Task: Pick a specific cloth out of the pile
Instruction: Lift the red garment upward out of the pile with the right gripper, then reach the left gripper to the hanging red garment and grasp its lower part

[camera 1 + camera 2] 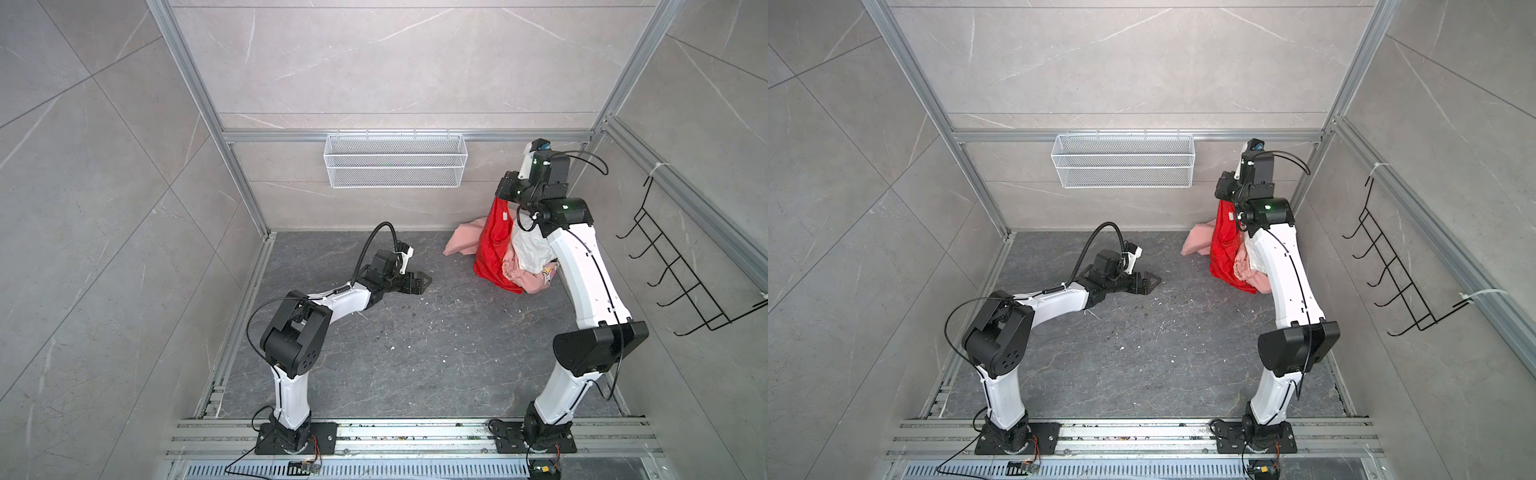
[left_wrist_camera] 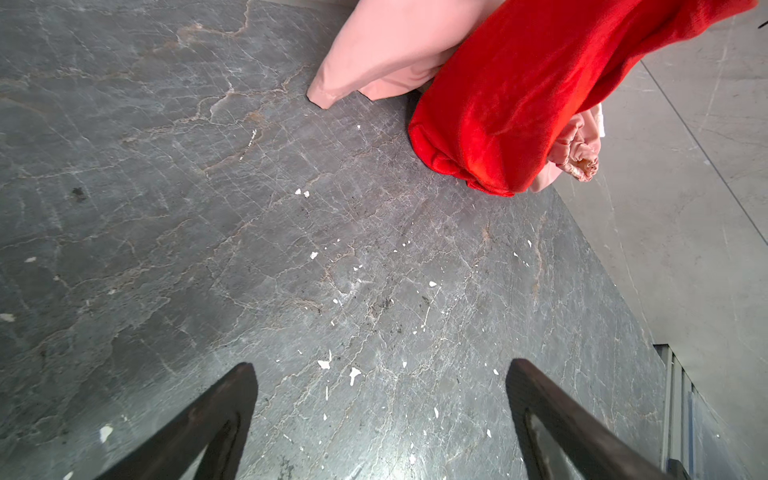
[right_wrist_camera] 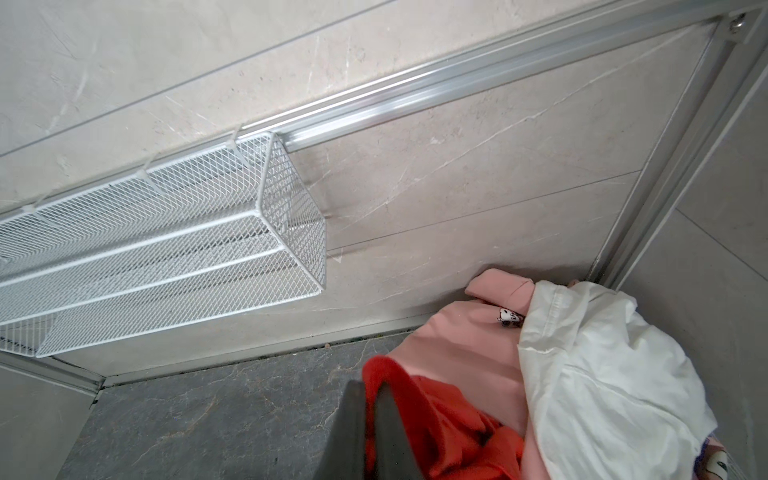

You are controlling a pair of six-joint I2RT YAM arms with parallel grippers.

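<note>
Walls point(image 1: 395, 62) of pale marbled tile, set in an aluminium frame point(image 1: 245, 137), box in the scene, with a white mesh basket point(image 1: 395, 160) at upper centre and a black wire hook rack point(image 1: 681, 266) at far right. Below them spreads the worktop point(image 1: 415, 353), dark veined stone that is hard, flat and strewn with pale flecks. It probably gives dragged fabric little grip. The pile point(image 1: 517, 272) sits at upper right in both top views, a pink garment point(image 1: 463, 239) and a white garment point(image 1: 530, 249) heaped in the corner. The cloth point(image 1: 492, 249), bright red with a small white tag point(image 1: 504, 216), hangs from the right gripper point(image 1: 500, 198), whose fingers point(image 3: 347, 424) are clamped on its top edge, while its lower end lies bunched on the worktop against the pink. It looks light, limp and slightly slick, so a pinch on a gathered fold suits it best, though it may drag its neighbours along. The left gripper point(image 1: 422, 284) hovers at centre, fingers wide apart and empty.
</note>
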